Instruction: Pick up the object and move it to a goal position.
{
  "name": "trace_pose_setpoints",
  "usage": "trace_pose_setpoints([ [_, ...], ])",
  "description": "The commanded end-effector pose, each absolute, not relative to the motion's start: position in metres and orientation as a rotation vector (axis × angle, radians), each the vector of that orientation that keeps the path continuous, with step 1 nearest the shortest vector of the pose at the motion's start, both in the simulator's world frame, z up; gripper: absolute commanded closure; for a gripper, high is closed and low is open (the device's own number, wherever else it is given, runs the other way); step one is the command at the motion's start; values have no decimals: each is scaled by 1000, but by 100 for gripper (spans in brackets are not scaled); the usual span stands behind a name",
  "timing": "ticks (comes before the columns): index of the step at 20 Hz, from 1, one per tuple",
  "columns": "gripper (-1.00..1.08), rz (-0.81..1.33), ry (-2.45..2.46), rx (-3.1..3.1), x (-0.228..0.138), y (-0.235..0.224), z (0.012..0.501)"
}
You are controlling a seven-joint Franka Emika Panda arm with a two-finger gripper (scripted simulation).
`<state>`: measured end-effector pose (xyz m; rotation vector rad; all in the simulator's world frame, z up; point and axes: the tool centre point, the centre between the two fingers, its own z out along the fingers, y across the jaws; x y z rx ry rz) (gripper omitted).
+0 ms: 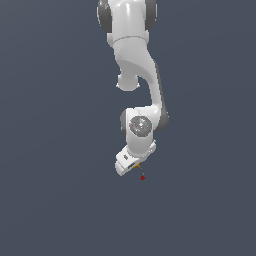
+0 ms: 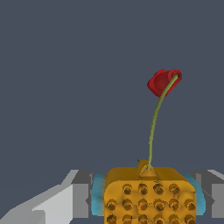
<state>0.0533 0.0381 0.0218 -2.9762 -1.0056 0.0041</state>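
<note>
The object (image 2: 148, 194), an orange-yellow speckled block with teal edges, fills the space between my grey fingers (image 2: 81, 199) in the wrist view. My gripper (image 2: 148, 205) is shut on it. In the exterior view the gripper (image 1: 133, 165) hangs tilted at the end of the white arm, and only a sliver of the block (image 1: 136, 164) shows at its tip. The object's red flower is a small dark-red dot just below and to the exterior view's right of the gripper. In the wrist view the flower appears as a red blob, joined to the block by a thin green line.
The white Franka arm (image 1: 135, 60) comes down from the top of the exterior view. All around is a plain dark grey-blue background, with no other objects or edges in sight.
</note>
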Motion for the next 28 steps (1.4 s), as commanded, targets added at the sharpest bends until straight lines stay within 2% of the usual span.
trace_pose_setpoints([
  [1, 108, 0, -1009, -2975, 55, 52, 32],
  [17, 108, 0, -1009, -2975, 74, 191, 126],
  [28, 108, 0, -1009, -2975, 81, 219, 144],
])
